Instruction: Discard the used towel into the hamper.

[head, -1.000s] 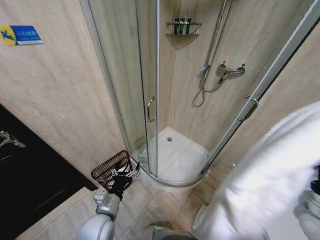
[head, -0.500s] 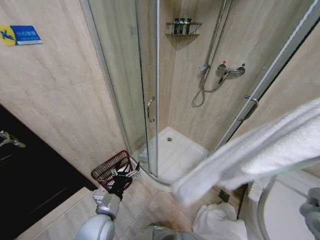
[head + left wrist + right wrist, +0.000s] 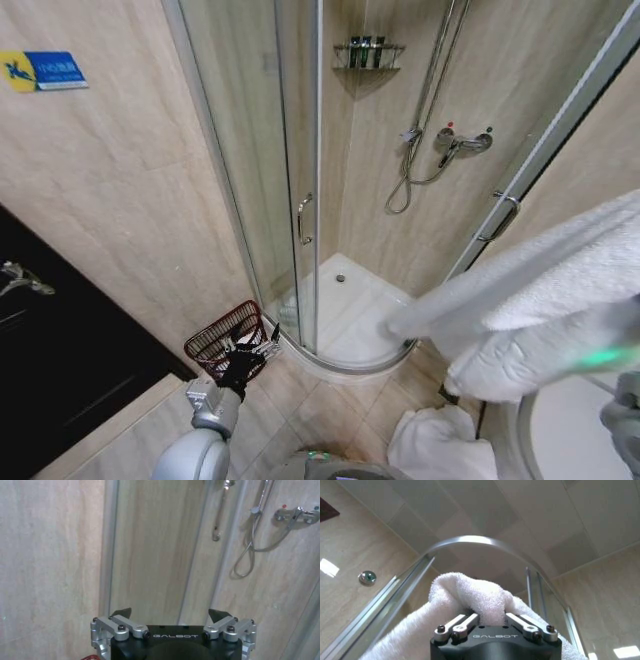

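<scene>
The used towel (image 3: 545, 295), white and thick, hangs across the right side of the head view, high above the floor. In the right wrist view my right gripper (image 3: 492, 618) is shut on a bunched fold of the towel (image 3: 470, 592). The hamper (image 3: 226, 336), a small reddish-brown wire basket, stands on the floor tiles by the shower's glass door, far to the left of the towel. My left gripper (image 3: 249, 356) hovers just in front of the hamper; in the left wrist view the left gripper (image 3: 170, 613) is open and holds nothing.
A curved glass shower cubicle (image 3: 300, 200) with a white tray (image 3: 350, 315) stands straight ahead. Another white towel (image 3: 440, 445) lies crumpled on the floor at the lower right, beside a white round fixture (image 3: 570, 430). A dark door (image 3: 60, 370) stands at the left.
The towel in my right gripper has swung right and up, its trailing end moving away from the middle of the floor. The left arm has stayed by the hamper.
</scene>
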`<state>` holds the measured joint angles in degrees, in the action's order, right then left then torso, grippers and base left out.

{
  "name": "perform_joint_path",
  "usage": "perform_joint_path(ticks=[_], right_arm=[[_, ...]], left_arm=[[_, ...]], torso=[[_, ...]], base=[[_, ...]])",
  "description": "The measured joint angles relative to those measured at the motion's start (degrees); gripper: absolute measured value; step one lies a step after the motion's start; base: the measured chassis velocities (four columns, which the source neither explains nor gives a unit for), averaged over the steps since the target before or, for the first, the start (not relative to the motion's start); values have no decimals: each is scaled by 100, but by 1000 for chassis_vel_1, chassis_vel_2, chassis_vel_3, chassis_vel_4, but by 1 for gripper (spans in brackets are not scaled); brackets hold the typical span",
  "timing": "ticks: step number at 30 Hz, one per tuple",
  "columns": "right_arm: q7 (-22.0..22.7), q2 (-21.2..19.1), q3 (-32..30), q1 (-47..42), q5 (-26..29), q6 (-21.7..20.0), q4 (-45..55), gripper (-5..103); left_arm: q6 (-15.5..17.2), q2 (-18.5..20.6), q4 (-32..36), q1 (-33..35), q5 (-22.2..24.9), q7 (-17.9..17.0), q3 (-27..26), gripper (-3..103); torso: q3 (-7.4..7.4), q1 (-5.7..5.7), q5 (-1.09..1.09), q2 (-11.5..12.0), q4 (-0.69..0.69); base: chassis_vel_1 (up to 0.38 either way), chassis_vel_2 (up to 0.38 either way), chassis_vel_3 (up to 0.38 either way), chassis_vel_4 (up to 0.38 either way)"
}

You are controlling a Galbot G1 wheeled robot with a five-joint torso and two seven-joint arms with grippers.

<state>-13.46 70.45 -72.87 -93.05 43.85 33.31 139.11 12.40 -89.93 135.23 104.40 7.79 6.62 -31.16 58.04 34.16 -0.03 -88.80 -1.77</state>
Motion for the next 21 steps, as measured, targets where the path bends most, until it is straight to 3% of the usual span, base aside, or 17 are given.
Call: perform_joint_path(ticks=[7, 21], right_arm=[[7, 33, 0, -38, -8, 27, 28, 9], [40, 185, 58, -96, -86, -6, 251, 9]], left_arm=[[0, 3, 0, 0, 0, 0, -1, 100], [0, -1, 0, 0, 0, 0, 1, 100]], torso=[[0, 0, -2, 0, 0], [0, 0, 2, 0, 1]], base=[[89, 72, -107, -83], [3, 4, 0, -2]])
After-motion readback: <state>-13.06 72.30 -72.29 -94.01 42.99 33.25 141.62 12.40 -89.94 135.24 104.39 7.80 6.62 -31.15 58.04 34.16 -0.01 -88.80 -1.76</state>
